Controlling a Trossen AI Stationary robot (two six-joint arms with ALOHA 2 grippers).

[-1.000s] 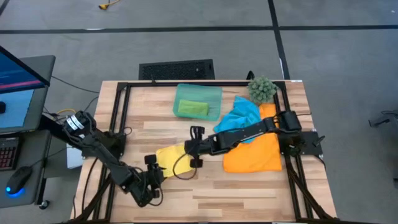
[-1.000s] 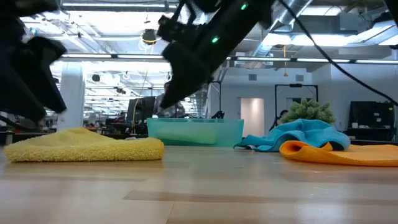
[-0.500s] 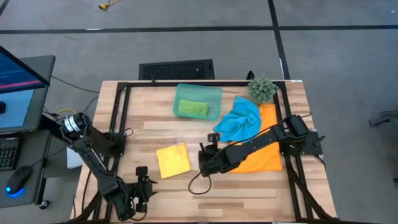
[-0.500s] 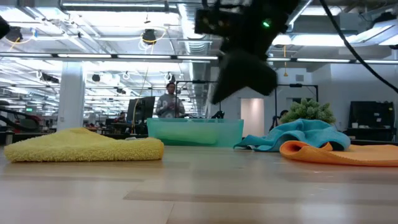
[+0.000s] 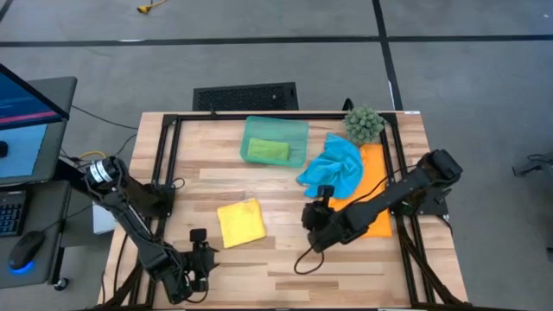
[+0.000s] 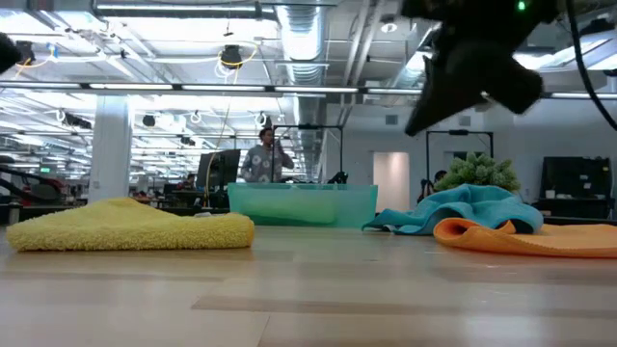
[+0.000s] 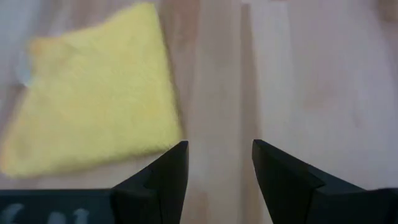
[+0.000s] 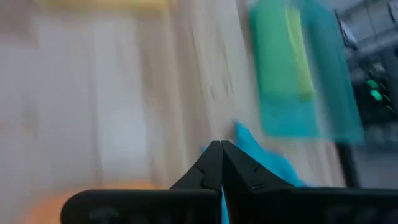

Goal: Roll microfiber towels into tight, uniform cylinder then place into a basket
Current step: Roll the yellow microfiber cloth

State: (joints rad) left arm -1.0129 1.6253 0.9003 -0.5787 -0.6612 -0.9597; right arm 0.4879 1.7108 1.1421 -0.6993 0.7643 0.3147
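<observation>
Wooden table [image 5: 346, 268]; left end effector [image 7: 216, 163] apart, right end effector [image 8: 221, 163] together; person [image 6: 262, 159] behind.

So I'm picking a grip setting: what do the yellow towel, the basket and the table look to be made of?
Yellow towel: soft, fuzzy cloth, likely microfiber; matte nap and slumped edges. Basket: translucent teal plastic, smooth; the green towel inside shows through its wall. Table: pale wood planks with visible seams and grain, smooth finish.

Spiky green plant ball [image 5: 364, 124] at far right corner of the wooden table [image 5: 285, 263]. Black vent grille [image 5: 244, 96] on floor beyond table. Monitor [image 5: 24, 89], keyboard [image 5: 10, 212] and mouse [image 5: 26, 250] on side desk. Person [image 6: 264, 160] standing in background.
</observation>
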